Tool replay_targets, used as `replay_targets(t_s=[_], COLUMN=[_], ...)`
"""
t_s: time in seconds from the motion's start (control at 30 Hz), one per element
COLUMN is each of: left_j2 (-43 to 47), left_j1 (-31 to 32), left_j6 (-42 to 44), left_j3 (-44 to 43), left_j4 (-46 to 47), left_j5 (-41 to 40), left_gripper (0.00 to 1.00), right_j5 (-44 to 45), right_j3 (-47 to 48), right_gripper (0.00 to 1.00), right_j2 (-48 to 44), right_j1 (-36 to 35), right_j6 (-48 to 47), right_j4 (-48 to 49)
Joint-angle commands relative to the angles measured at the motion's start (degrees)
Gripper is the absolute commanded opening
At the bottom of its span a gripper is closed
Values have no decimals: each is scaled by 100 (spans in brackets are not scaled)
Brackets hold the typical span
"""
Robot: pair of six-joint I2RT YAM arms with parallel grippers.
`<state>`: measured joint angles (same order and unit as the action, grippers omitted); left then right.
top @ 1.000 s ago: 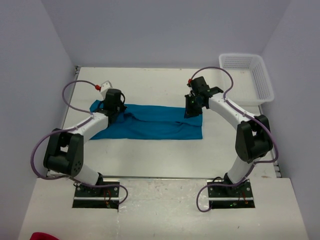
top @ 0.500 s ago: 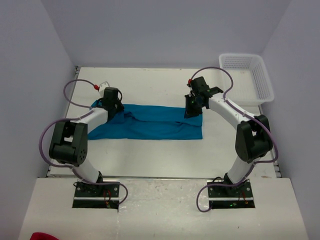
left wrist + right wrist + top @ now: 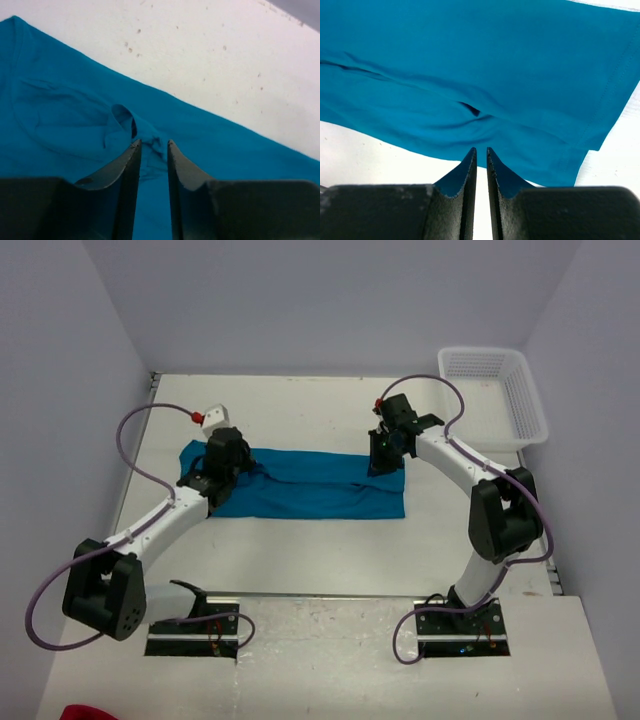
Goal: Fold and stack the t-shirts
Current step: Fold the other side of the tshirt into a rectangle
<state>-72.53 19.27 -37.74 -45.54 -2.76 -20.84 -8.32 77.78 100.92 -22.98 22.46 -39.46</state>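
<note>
Holds near-closed, empty right fingers above the t-shirt (image 3: 300,485) on the table (image 3: 300,410); holds left fingers (image 3: 120,180) narrow, grip unclear.

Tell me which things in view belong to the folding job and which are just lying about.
Job in hand:
- teal t-shirt, lying on the table
- left gripper and right gripper, one at each end of it

Lying about:
- white basket, far right corner
- red item, near left edge, mostly cut off
</note>
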Motion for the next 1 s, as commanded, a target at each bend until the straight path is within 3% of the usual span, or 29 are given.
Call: replay_targets(t_s=[0.0, 0.2, 0.5, 0.97], left_j2=[-243, -1175, -2361, -3337], left_j1=[410, 921, 1132, 1141], left_j6=[389, 320, -322, -1051], left_j3=[-174, -920, -1729, -2424], left_j4=[-320, -1155, -2237, -3221], left_j5=[-517, -1571, -2669, -3233], left_gripper=[27, 37, 35, 33], right_j5=[-21, -47, -109, -100], right_j3=[97, 45, -26, -17], right_gripper=[14, 14, 14, 14], right_j2=[-108, -152, -161, -117], right_j1=[-22, -22, -22, -13], right_j6=[-13, -22, -40, -66], right_j4=[149, 202, 272, 255])
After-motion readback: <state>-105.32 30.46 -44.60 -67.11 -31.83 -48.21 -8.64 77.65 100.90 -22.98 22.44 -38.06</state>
